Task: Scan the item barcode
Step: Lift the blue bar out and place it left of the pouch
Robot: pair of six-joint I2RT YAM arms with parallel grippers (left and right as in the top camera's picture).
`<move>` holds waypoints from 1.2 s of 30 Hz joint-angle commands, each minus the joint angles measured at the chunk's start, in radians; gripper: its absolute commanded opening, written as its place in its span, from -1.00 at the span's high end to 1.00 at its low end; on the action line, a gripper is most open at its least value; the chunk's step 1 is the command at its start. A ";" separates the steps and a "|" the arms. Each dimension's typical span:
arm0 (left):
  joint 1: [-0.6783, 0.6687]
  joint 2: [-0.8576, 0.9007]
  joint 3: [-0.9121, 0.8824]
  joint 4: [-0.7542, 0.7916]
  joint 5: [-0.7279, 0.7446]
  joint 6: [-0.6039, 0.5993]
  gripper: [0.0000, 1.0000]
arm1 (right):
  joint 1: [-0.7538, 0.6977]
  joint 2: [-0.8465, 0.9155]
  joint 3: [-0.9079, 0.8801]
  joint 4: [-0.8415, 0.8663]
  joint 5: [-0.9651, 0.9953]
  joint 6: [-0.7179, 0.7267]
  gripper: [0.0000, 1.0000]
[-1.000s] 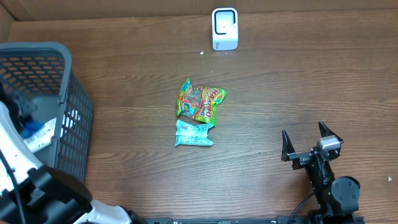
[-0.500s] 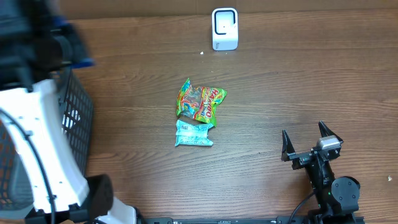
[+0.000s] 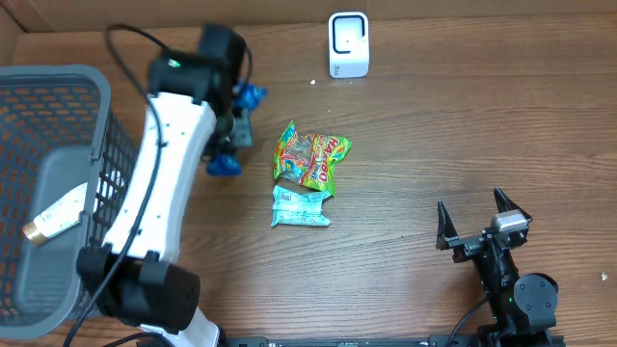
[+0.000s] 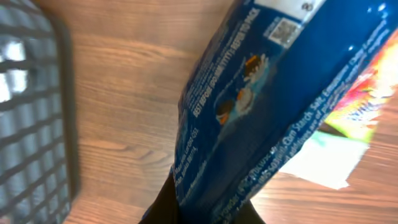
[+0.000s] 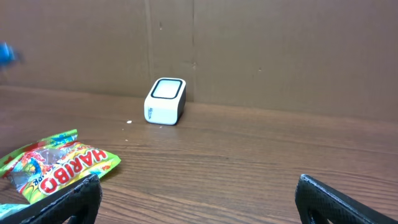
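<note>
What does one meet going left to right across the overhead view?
First the grey plastic mesh basket → blue foil snack bag → green Haribo candy bag → open black right tool.

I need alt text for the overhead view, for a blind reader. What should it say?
The left gripper, shut on a blue packet, holds it over the wooden table between a grey basket and a Haribo bag. A teal packet lies against that bag, a white scanner stands at the far edge, and the right gripper is open at the near right.
</note>
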 commanded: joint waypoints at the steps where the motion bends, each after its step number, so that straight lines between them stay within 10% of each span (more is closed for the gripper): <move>1: -0.010 -0.005 -0.199 0.109 -0.040 0.000 0.92 | 0.006 -0.010 -0.011 0.005 0.006 -0.001 -1.00; 9: -0.008 -0.005 -0.457 0.351 -0.036 0.048 0.92 | 0.006 -0.010 -0.011 0.005 0.006 0.000 -1.00; 13: -0.008 -0.005 -0.499 0.402 -0.011 0.048 -0.08 | 0.006 -0.010 -0.011 0.005 0.006 -0.001 -1.00; 19: -0.007 -0.005 -0.451 0.396 -0.012 0.104 -0.18 | 0.006 -0.010 -0.011 0.005 0.006 -0.001 -1.00; 25: -0.005 -0.007 -0.161 0.227 -0.019 0.103 0.07 | 0.006 -0.010 -0.011 0.005 0.006 0.000 -1.00; 36: 0.117 -0.007 0.629 -0.110 -0.022 0.103 -0.32 | 0.006 -0.010 -0.011 0.005 0.006 -0.001 -1.00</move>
